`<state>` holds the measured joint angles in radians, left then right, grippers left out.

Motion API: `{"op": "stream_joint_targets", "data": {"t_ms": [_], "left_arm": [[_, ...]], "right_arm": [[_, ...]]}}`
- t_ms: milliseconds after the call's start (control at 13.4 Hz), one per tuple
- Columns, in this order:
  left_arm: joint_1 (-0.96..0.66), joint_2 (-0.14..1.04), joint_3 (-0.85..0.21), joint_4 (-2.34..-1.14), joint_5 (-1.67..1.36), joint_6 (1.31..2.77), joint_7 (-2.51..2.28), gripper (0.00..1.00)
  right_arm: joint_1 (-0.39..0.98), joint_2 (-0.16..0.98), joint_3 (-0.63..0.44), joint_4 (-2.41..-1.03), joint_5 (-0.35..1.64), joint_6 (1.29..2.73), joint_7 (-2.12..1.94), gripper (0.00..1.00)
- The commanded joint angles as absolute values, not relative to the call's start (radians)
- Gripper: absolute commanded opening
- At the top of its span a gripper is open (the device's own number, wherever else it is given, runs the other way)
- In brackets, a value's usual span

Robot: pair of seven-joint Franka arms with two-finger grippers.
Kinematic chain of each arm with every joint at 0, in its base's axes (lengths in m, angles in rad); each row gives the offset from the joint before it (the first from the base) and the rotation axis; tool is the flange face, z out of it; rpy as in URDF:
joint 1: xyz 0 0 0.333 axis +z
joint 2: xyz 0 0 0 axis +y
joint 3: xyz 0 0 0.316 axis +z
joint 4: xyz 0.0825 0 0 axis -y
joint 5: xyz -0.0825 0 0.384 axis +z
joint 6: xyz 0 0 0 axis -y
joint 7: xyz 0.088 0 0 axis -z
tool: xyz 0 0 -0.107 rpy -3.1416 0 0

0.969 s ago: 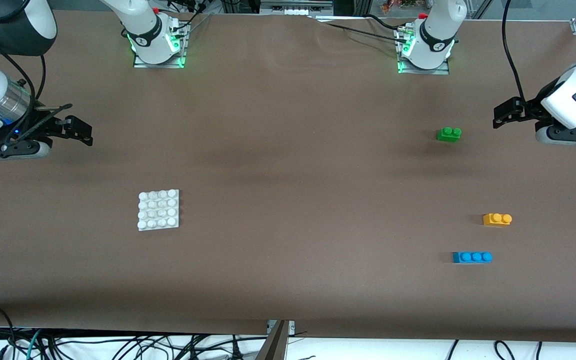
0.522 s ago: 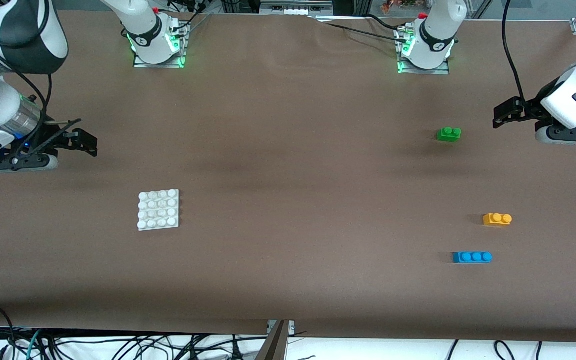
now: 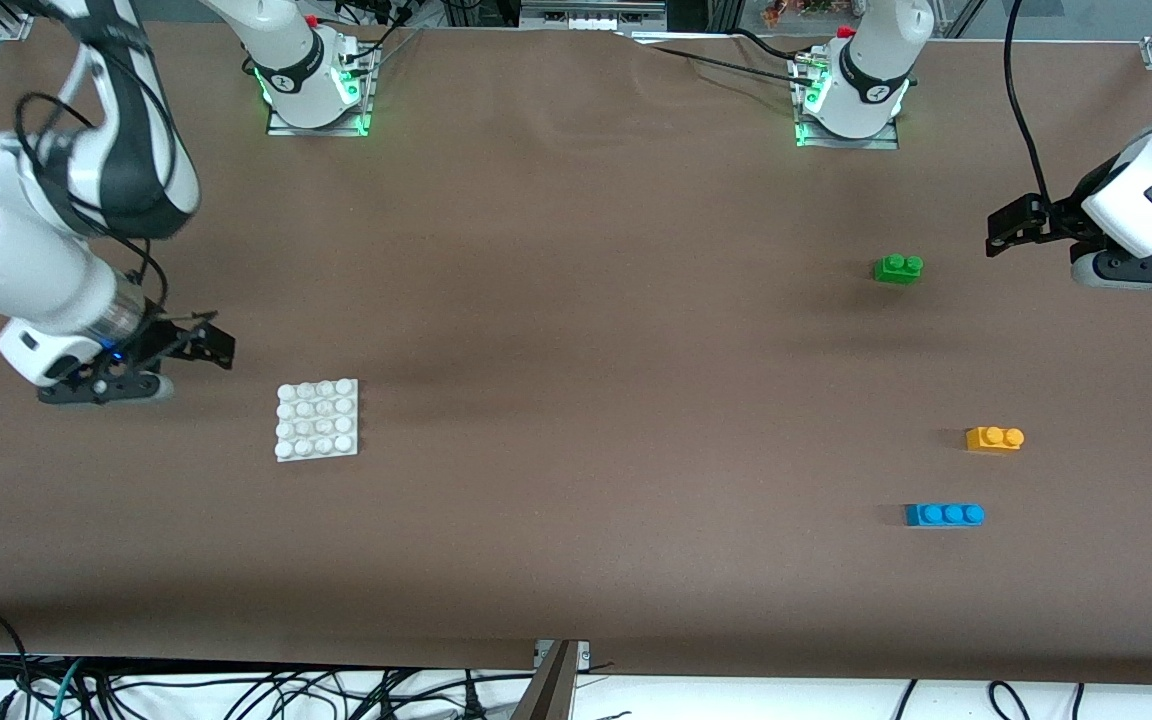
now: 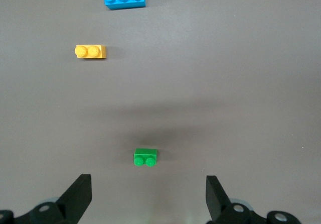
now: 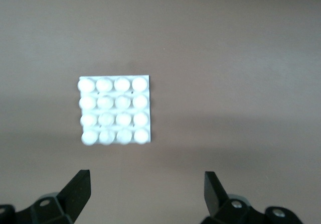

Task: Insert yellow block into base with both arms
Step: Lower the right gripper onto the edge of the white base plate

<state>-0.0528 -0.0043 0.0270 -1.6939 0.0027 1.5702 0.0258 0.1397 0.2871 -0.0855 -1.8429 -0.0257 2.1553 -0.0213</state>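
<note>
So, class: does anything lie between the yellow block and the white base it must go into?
Nothing visible does. The yellow block sits toward the left arm's end, the base toward the right arm's; bare table lies between. The green brick and blue brick lie off that line.

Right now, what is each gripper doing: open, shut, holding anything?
Left gripper: open, empty, over the table by the green brick.
Right gripper: open, empty, beside the base.

Yellow-orange yellow block [image 3: 994, 438], white studded base [image 3: 317, 420], green brick [image 3: 898, 268], blue brick [image 3: 944, 514], brown table [image 3: 576, 400]
</note>
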Motion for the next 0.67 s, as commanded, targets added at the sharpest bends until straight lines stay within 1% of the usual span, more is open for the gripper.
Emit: {"op": "stream_joint_targets", "data": {"t_ms": [0, 149, 298, 447, 596], "left_arm": [[-0.054, 0.003, 0.028, -1.672, -0.006, 1.552, 0.025, 1.0], [-0.054, 0.003, 0.028, -1.672, -0.006, 1.552, 0.025, 1.0], [-0.054, 0.003, 0.028, -1.672, -0.006, 1.552, 0.025, 1.0], [-0.054, 0.003, 0.029, -1.672, -0.006, 1.552, 0.025, 1.0], [-0.054, 0.003, 0.028, -1.672, -0.006, 1.551, 0.025, 1.0]], "right_arm": [[0.13, 0.373, -0.075, -1.896, -0.032, 2.309, -0.034, 1.0], [0.123, 0.403, -0.066, -1.953, -0.029, 2.409, -0.037, 1.0], [0.112, 0.443, -0.057, -1.976, -0.026, 2.466, -0.037, 1.0], [0.097, 0.471, -0.04, -1.965, -0.011, 2.48, -0.037, 1.0], [0.095, 0.5, -0.031, -1.922, 0.023, 2.477, -0.038, 1.0]]}}
